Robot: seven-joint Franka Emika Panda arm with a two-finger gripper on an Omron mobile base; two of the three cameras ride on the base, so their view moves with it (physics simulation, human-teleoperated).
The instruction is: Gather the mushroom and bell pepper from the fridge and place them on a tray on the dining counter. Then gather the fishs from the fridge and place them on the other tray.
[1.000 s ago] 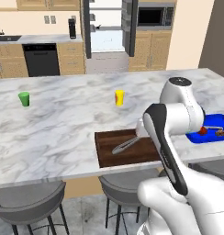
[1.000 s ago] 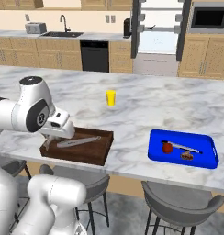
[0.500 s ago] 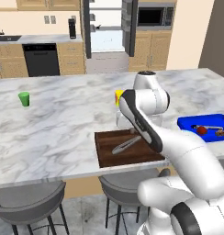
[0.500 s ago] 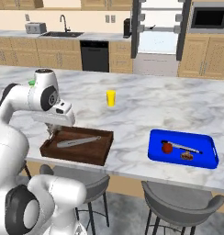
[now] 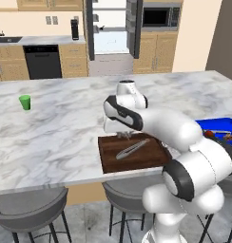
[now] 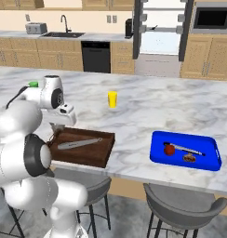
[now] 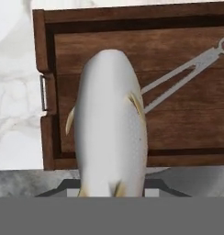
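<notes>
Over the brown tray's [image 7: 132, 18] left end, fingers [image 5: 123, 136] grip 1 fish [image 7: 111, 124]; best lower it flat beside the utensil [image 7: 187, 73], then release.

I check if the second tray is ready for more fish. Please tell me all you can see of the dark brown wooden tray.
The dark brown wooden tray is rectangular, with low raised sides and a flat floor of wood grain. In the hand view a small metal handle is set in one short side. It lies flat on the dining counter, near its front edge, above the stools. A slim silvery thing lies slantwise on its floor. The claw hovers over its back edge with a pale fish.
</notes>
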